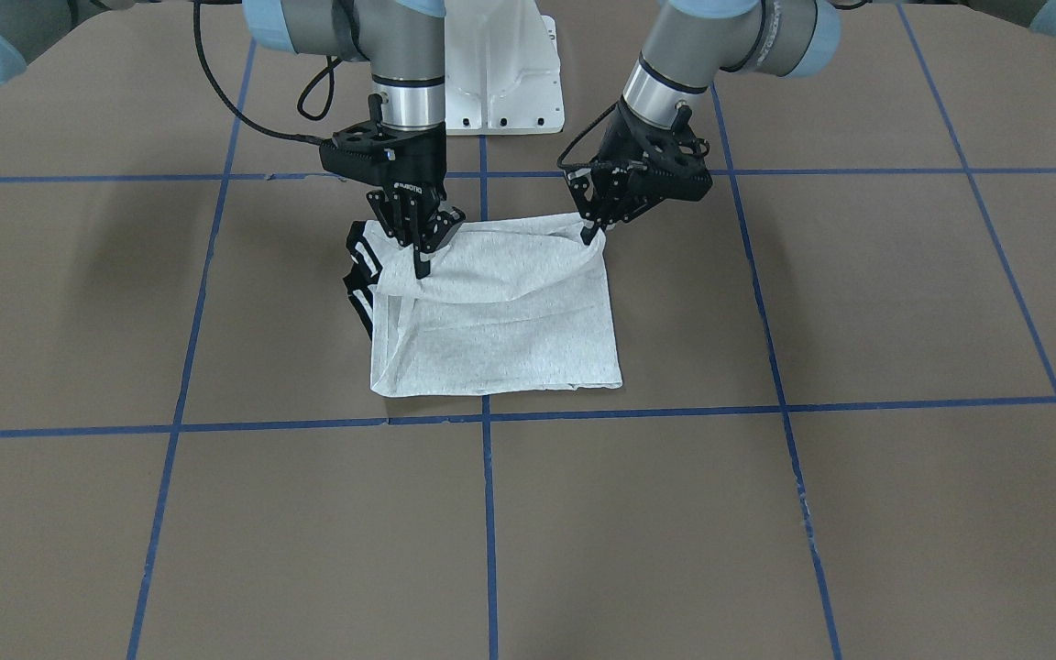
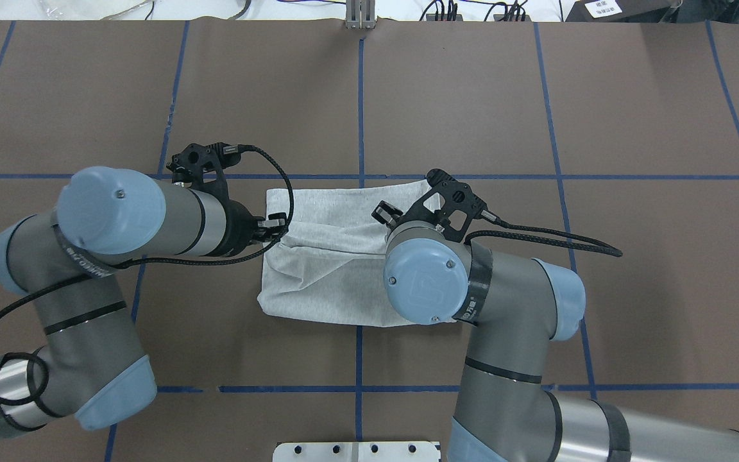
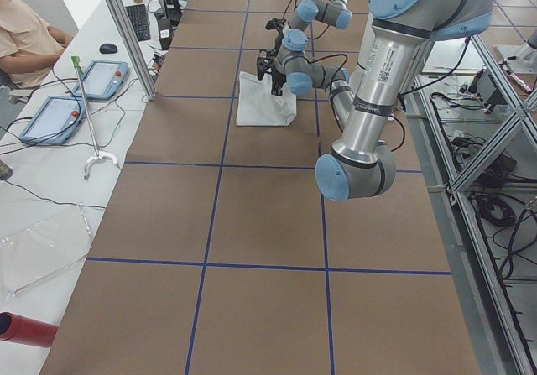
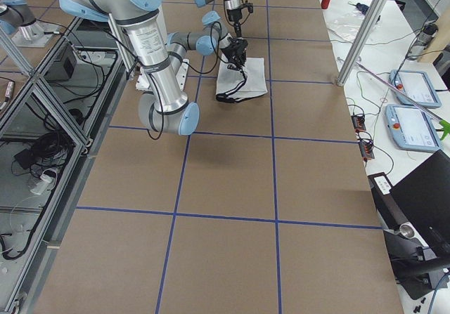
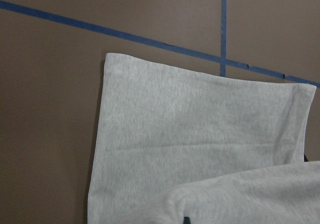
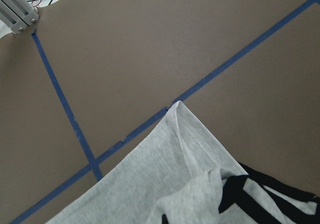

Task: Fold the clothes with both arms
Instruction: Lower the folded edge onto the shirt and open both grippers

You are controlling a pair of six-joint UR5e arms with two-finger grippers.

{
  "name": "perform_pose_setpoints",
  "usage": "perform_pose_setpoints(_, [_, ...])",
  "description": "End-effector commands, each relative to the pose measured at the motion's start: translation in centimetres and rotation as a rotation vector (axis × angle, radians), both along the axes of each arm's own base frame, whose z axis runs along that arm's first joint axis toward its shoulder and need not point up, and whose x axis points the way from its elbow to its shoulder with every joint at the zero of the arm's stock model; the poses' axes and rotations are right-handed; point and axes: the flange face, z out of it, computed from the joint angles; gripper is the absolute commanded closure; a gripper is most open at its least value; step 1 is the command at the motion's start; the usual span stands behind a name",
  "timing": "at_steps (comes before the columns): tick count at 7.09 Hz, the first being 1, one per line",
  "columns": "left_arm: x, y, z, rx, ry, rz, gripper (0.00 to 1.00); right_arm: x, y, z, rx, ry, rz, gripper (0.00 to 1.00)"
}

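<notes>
T-shirt (image 1: 510, 339) pinched by left pincer (image 1: 593, 235) and right pincer (image 1: 421, 261); stripes (image 1: 361, 312) hidden overhead, visible front-on.

Light heather-grey T-shirt (image 1: 510, 321): soft matt knit cloth. Brown table surface (image 1: 858, 532): matt, paper-like, lined with smooth blue tape (image 1: 489, 513).

The grey T-shirt (image 5: 200, 129) lies on the brown table (image 5: 45, 114), blue tape lines (image 5: 223, 23) crossing just beyond it.

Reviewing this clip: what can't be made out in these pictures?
- T-shirt print: shown in no view; only grey cloth and black stripes face out.
- Right gripper fingers: overhead, hidden under its own wrist.
- Left gripper fingers: wrist view, cut off at bottom edge.
- Both grips: side views, too small.
</notes>
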Motion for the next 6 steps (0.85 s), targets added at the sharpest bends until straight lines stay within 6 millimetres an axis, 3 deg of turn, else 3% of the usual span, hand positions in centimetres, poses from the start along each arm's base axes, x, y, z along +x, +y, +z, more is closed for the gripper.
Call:
perform_pose_setpoints(1, [2.5, -4.2, 3.6, 0.003, -0.030, -0.029, 1.00, -3.7, -3.9, 2.3, 0.005, 0.043, 0.011, 1.00])
perform_pose_setpoints(2, [2.8, -5.7, 5.2, 0.022, -0.054, -0.042, 1.00, -4.1, -5.0, 2.9, 0.015, 0.047, 0.008, 1.00])
perform_pose_setpoints(3, [3.3, -6.9, 5.4, 0.027, -0.064, -0.060, 1.00, -4.1, -6.1, 3.9, 0.013, 0.072, 0.010, 1.00])
perform_pose_setpoints(4, [3.4, -7.1, 5.2, 0.055, -0.075, -0.046, 0.31, -3.7, -6.8, 4.1, 0.033, 0.104, -0.020, 0.21])
perform_pose_setpoints(5, [3.1, -7.2, 4.7, 0.099, -0.084, -0.028, 0.00, -3.0, -7.5, 3.0, 0.066, 0.121, -0.080, 0.00])
perform_pose_setpoints(6, [1.9, -7.8, 4.3, 0.110, -0.078, -0.031, 0.00, -1.5, -8.4, 1.6, 0.030, 0.068, -0.124, 0.00])
